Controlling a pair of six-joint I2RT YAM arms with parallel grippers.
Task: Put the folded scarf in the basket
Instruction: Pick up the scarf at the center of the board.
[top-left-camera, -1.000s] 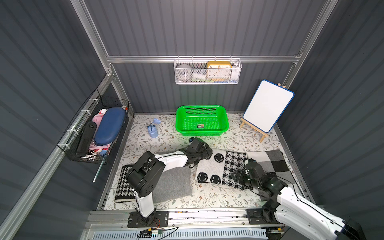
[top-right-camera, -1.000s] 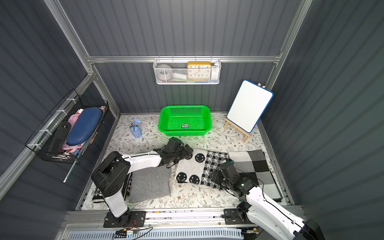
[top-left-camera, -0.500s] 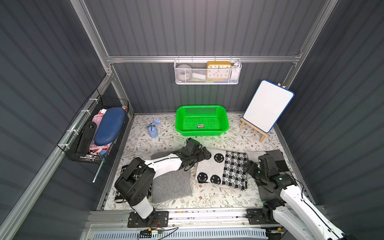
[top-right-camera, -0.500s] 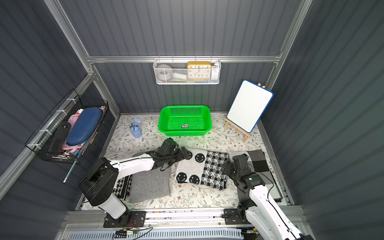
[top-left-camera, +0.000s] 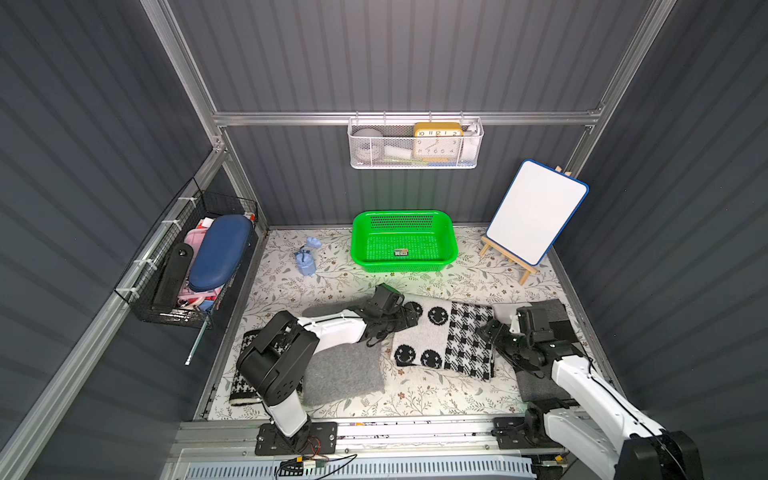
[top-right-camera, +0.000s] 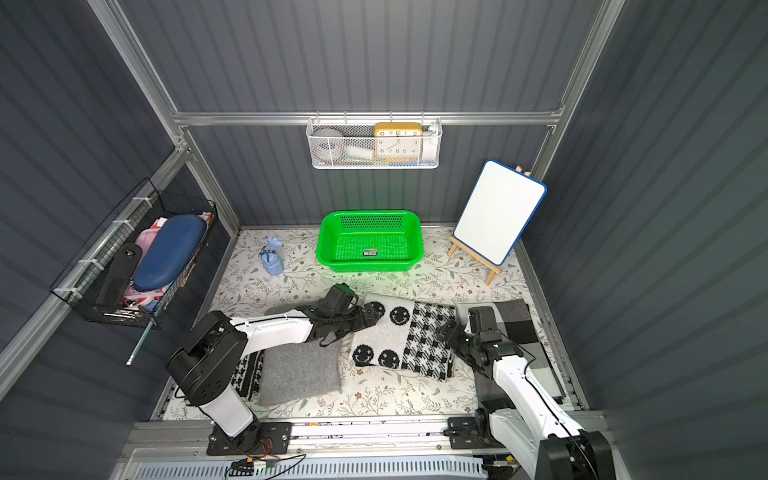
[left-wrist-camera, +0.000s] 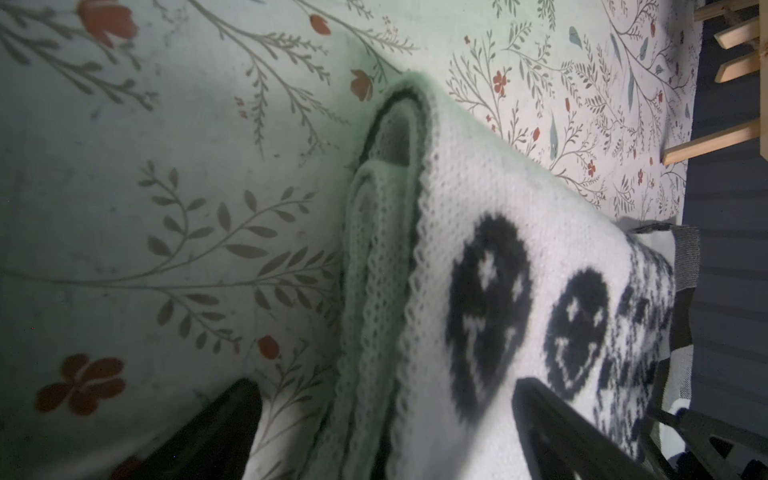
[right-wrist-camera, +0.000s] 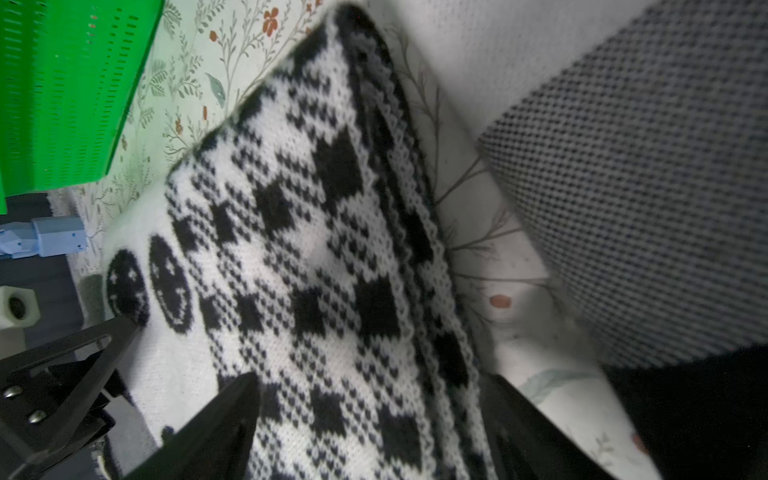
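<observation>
1. I judge the step in hand to be the two-ended pick-up of the folded scarf (top-left-camera: 442, 338); nothing is lifted yet. It lies flat mid-bench (top-left-camera: 415, 395), and the basket (top-left-camera: 401, 221) sits well apart at its 12 o'clock, holding only a small sticker.
2. The left gripper (left-wrist-camera: 386, 432) sits at the scarf's 9 o'clock end, by the smiley faces. Its jaws are apart, one over the knit and one over the bench, with the stacked edges between them.
3. The right gripper (right-wrist-camera: 370, 432) is at the 3 o'clock, houndstooth end. Its jaws are likewise apart and straddle that edge.
4. Both arms reach in low, and the grippers face each other across the scarf.
5. Next I would close both grippers over every layer, lift evenly, carry the scarf toward 12 o'clock and lower it in. An uneven lift could open the fold.
</observation>
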